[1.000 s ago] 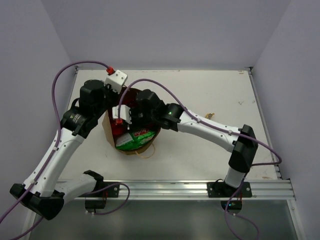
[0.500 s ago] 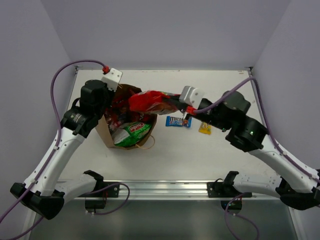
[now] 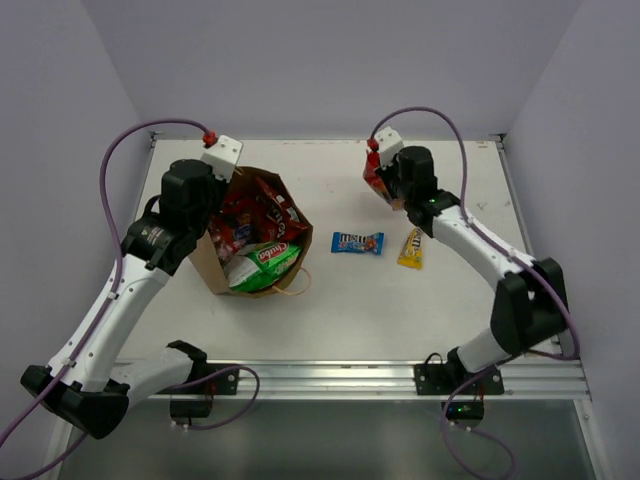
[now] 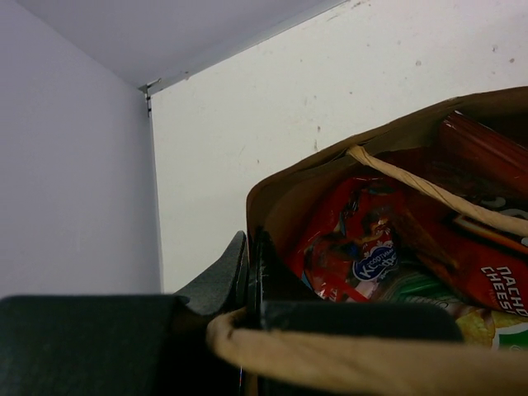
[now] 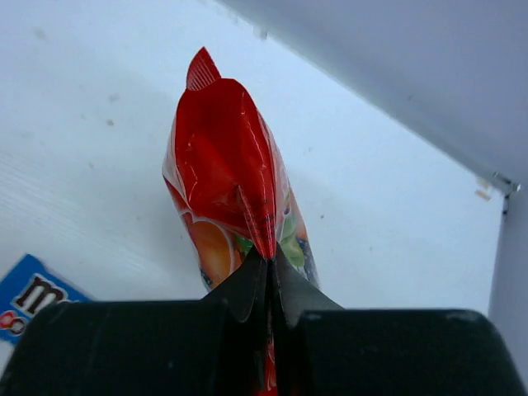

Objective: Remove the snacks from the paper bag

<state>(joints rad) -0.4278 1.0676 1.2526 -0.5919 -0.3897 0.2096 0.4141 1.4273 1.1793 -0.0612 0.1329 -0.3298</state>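
Note:
The brown paper bag (image 3: 212, 262) stands open at the left of the table, with a green-white chip bag (image 3: 265, 262) and red packets (image 3: 240, 215) inside. My left gripper (image 3: 214, 203) is shut on the bag's far-left rim; the left wrist view shows its fingers (image 4: 231, 272) pinching the paper wall (image 4: 285, 194) beside a red cookie bag (image 4: 363, 247) and a Doritos bag (image 4: 487, 276). My right gripper (image 3: 384, 186) is shut on a small red bag (image 3: 373, 180) at the back right, above the table; the right wrist view shows that bag (image 5: 227, 157) pinched at the gripper (image 5: 271, 257).
A blue candy packet (image 3: 357, 243) and a yellow candy packet (image 3: 411, 250) lie on the table right of the paper bag. The blue packet also shows in the right wrist view (image 5: 25, 293). Walls close the table at the back and both sides.
My right gripper has come out of the paper bag and moved to the back right with a red packet in it. My left gripper has stayed on the bag's rim.

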